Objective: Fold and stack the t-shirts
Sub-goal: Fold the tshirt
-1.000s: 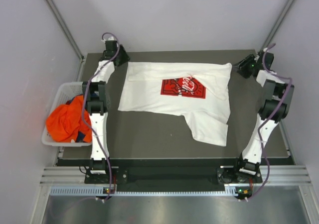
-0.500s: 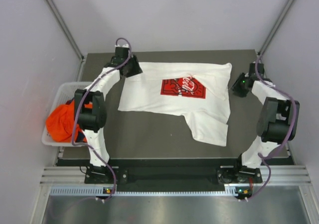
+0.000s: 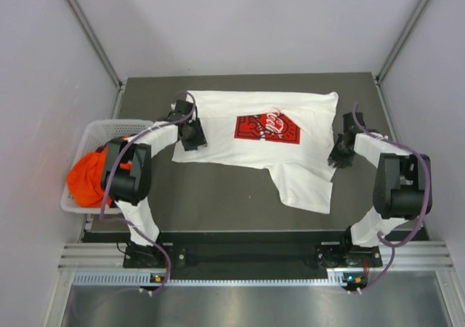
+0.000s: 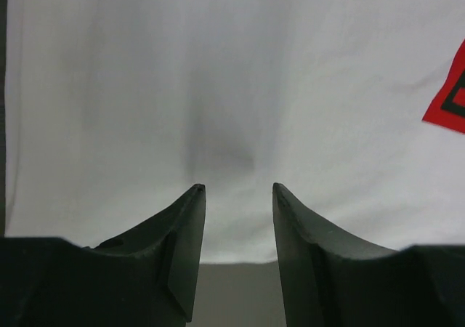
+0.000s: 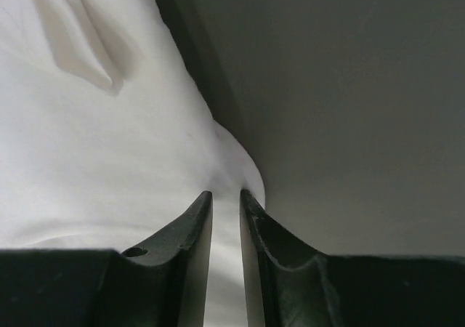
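Observation:
The white t-shirt [image 3: 254, 151] with a red chest print [image 3: 267, 128] lies spread on the dark table [image 3: 218, 207], one part hanging toward the near right. My left gripper [image 3: 193, 135] rests at its left edge, open, fingertips [image 4: 196, 193] over the hem [image 4: 232, 247]. My right gripper [image 3: 338, 154] sits at the shirt's right edge. Its jaws are narrow but still apart, with the white cloth [image 5: 94, 145] puckered between the tips [image 5: 205, 196]. An orange t-shirt [image 3: 86, 182] is bunched in the basket. A dark blue one is with it, mostly hidden behind my left arm.
A white lattice basket [image 3: 91, 129] stands off the table's left side, beside the left arm. Grey walls close in on three sides. Bare table shows in front of the shirt and along its right edge [image 5: 349, 123].
Both arms have swung from the far corners toward me, down the shirt's sides to its left and right edges. Both pairs of jaws have narrowed, the right far more.

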